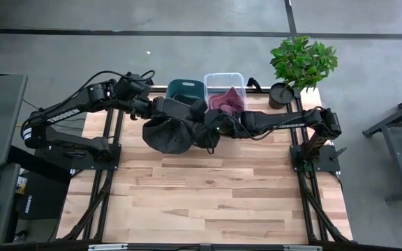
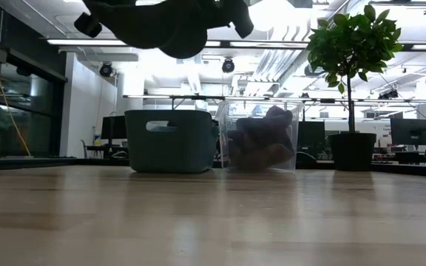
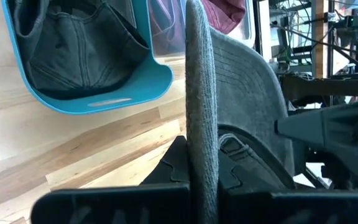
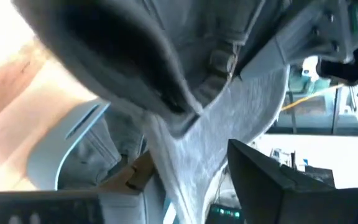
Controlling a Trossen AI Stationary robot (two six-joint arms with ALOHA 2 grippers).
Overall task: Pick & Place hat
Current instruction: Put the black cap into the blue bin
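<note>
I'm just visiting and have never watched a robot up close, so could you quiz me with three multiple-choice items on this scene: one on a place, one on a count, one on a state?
1. Where is the dark hat?
A. Lying flat on the table
B. Held up above the table between the two arms
C. Under the potted plant

2. How many bins stand at the table's far edge?
A. One
B. Two
C. Four

3. What is the left end effector doing?
A. Shut on the hat's brim
B. Wide open, holding nothing
C. Resting inside a bin

Answers: 1 B, the low view shows it hanging clear of the tabletop. 2 B, a teal bin and a clear bin. 3 A, its fingers clamp the brim's edge.
</note>
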